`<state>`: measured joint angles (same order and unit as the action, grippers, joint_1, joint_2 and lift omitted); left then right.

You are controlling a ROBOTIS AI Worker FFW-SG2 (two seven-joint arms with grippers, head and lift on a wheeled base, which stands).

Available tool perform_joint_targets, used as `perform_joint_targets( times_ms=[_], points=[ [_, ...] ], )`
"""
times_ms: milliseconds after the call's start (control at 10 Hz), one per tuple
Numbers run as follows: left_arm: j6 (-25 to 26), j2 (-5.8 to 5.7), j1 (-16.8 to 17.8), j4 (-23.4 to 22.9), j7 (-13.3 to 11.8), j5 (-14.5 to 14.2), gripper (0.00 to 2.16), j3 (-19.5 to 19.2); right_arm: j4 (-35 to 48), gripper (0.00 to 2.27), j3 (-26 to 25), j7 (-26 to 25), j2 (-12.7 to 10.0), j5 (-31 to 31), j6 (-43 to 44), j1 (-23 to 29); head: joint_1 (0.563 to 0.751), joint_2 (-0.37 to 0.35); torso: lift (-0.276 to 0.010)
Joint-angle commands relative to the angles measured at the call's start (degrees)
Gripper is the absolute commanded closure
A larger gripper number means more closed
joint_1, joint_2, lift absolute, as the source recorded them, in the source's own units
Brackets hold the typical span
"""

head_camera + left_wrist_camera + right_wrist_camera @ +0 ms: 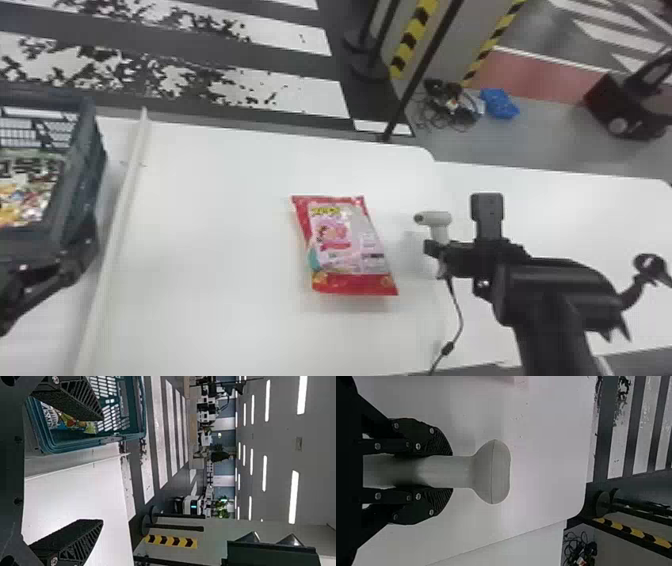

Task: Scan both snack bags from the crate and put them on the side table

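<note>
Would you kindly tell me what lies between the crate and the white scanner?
The head view shows the red snack bag between the crate and the scanner, and a pale raised strip nearer the crate.

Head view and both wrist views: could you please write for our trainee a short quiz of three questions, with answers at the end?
1. True or false: the red snack bag lies on the white table, outside the crate.
2. The right gripper holds: (a) the crate; (b) the red snack bag; (c) the handheld scanner.
3. Fill in: the fingers of the left gripper stand ____.
Key: 1 true; 2 c; 3 open.
</note>
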<state>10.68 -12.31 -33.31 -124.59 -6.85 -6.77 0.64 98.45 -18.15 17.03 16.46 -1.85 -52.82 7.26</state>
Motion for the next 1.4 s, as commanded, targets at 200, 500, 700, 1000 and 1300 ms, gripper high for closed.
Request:
perform_joint_targets(
  times_ms=[200, 500, 700, 1000, 1300],
  points=[
    [0.0, 0.01, -0.09, -0.12, -0.09, 0.0, 0.08, 0.06, -1.95, 2.26, 1.18, -0.07, 0.16, -0.43, 1.17, -0.23, 0.695, -0.341, -0.087],
    [0.0, 0.01, -0.18, -0.12, -0.09, 0.0, 0.08, 0.06, -3.18, 2.2, 2.15, -0.07, 0.16, -0.69, 1.88, -0.4, 0.695, -0.337, -0.087],
    [0.0, 0.18, -0.18, -0.12, -0.27, 0.0, 0.08, 0.06, -3.27, 1.51, 2.15, -1.48, -0.11, -0.34, 2.58, -0.4, 0.695, -0.334, -0.087],
    [0.0, 0.18, -0.18, -0.12, -0.27, 0.0, 0.08, -0.02, -2.39, 0.12, 2.06, -1.83, -0.2, -0.34, 2.58, -0.14, 0.695, -0.335, -0.087],
    [0.0, 0.18, -0.18, -0.12, -0.27, 0.0, 0.08, -0.11, 6.93, 0.11, -0.13, -2.53, -1.43, 1.59, 0.82, 4.52, 0.695, -0.334, -0.087]
  ],
)
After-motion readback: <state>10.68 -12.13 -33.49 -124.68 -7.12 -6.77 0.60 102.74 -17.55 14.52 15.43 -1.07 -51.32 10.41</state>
